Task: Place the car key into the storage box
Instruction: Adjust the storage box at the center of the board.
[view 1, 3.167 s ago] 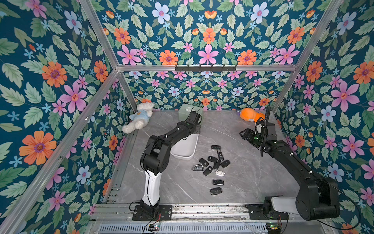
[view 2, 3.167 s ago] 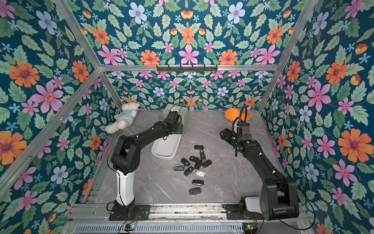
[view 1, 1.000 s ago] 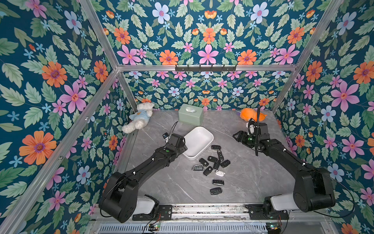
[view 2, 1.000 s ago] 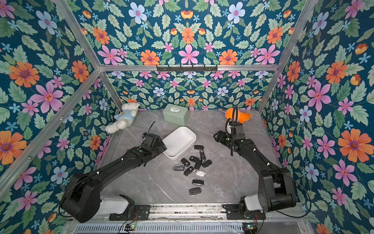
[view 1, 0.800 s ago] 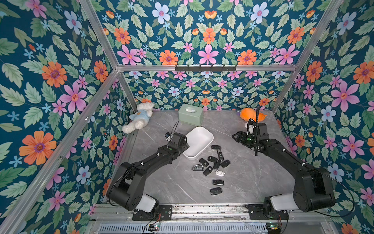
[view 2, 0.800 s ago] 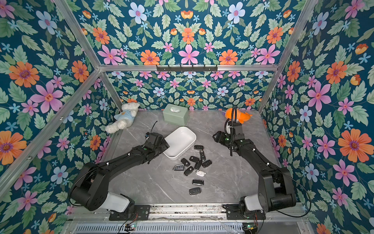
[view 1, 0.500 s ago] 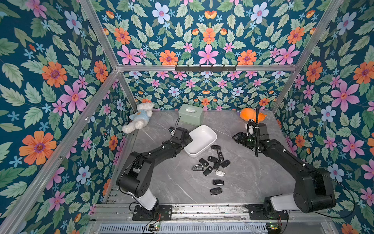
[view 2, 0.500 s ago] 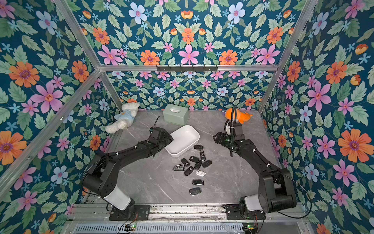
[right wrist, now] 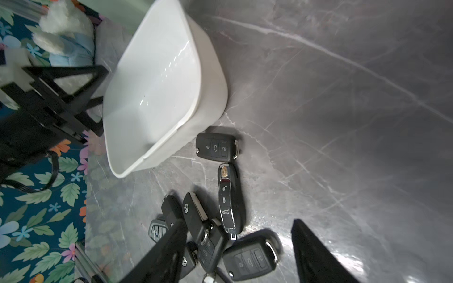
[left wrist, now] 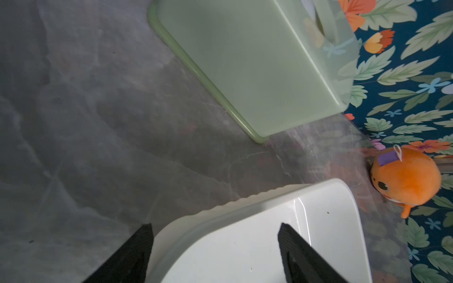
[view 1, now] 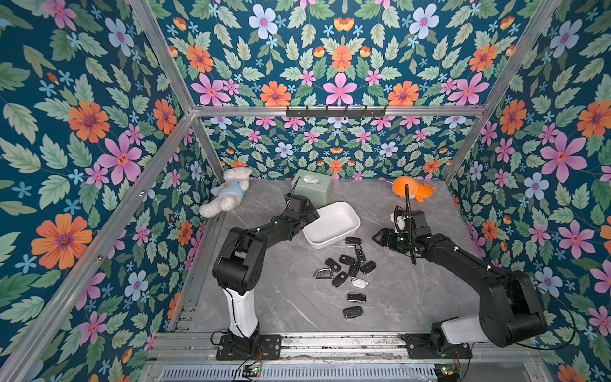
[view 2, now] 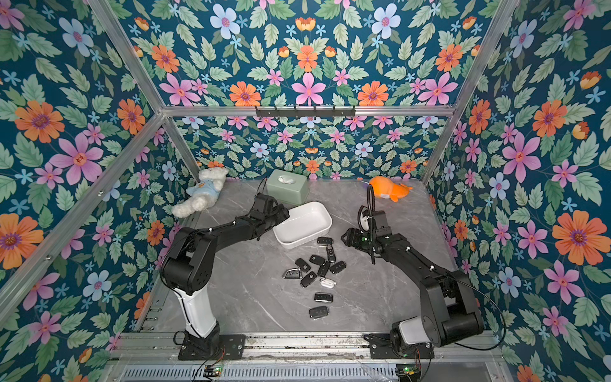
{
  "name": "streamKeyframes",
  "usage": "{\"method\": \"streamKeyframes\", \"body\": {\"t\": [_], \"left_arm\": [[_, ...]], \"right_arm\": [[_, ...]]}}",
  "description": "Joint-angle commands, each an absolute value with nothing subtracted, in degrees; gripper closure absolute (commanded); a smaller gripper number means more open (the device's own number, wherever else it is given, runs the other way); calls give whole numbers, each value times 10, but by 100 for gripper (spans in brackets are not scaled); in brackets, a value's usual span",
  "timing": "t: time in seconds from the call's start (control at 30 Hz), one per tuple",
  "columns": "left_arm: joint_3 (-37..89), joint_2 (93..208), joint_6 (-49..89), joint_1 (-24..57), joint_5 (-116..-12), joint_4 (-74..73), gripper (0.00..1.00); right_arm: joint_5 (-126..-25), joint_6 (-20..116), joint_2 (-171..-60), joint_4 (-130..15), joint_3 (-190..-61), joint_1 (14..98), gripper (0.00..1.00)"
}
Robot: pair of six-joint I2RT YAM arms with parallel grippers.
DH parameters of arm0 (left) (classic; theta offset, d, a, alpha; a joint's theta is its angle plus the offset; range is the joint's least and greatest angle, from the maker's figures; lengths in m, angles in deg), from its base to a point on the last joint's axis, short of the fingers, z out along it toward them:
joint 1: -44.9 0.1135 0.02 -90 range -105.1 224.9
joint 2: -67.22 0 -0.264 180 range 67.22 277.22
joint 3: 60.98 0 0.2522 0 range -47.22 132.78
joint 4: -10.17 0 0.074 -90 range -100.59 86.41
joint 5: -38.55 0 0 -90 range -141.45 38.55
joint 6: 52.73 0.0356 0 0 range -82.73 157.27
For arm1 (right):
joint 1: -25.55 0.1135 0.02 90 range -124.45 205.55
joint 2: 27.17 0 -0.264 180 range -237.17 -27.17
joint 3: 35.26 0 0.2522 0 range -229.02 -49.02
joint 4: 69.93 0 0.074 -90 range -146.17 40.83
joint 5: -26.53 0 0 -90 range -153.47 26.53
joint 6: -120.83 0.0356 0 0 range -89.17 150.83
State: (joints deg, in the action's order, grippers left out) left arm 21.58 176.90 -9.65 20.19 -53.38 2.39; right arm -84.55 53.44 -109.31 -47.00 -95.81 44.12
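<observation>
Marble tabletop (view 1: 291,297), left pincer (left wrist: 214,225) open astride storage box (view 1: 332,222) rim, right pincer (right wrist: 239,221) open

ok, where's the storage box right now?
In both top views the storage box sits mid-table, just in front of the green tissue box, with the key fob pile at its near edge. The left gripper straddles its left corner, jaws open.
</observation>
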Motion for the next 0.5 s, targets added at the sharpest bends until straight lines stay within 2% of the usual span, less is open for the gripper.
{"method": "streamKeyframes", "body": {"t": [0.0, 0.23, 0.47], "left_arm": [[236, 1778, -65, 204, -544, 35, 16], [253, 1762, -17, 230, -542, 10, 15], [182, 1670, 29, 253, -533, -16, 8]], "right_arm": [[-808, 537, -1106, -475, -961, 469, 31], [-733, 550, -1153, -457, -996, 527, 33], [-696, 547, -1202, -437, -1035, 560, 37]]}}
